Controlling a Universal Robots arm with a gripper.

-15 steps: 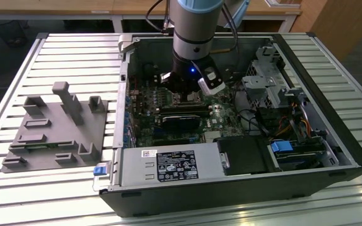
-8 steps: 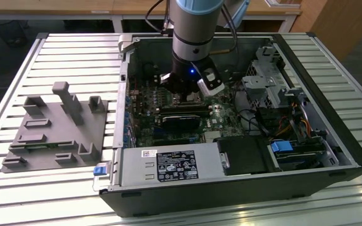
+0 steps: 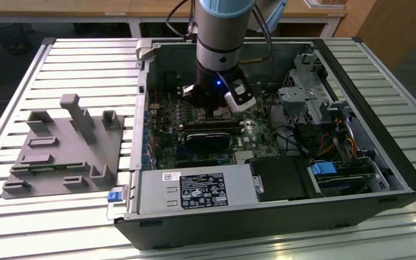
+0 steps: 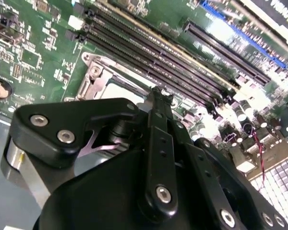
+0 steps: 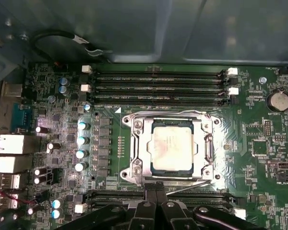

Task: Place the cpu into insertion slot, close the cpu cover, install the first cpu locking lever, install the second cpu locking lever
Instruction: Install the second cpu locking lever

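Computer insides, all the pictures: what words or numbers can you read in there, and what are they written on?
Little here can be read for sure.
Black rectangular label on the silver metal box: white print, too small to read.
Small white sticker on the same box: too small to read.
Pale silvery square cpu: faint print, too blurred to read.
Green circuit board: tiny white markings, one reading "BATTERY", most others too small to read.
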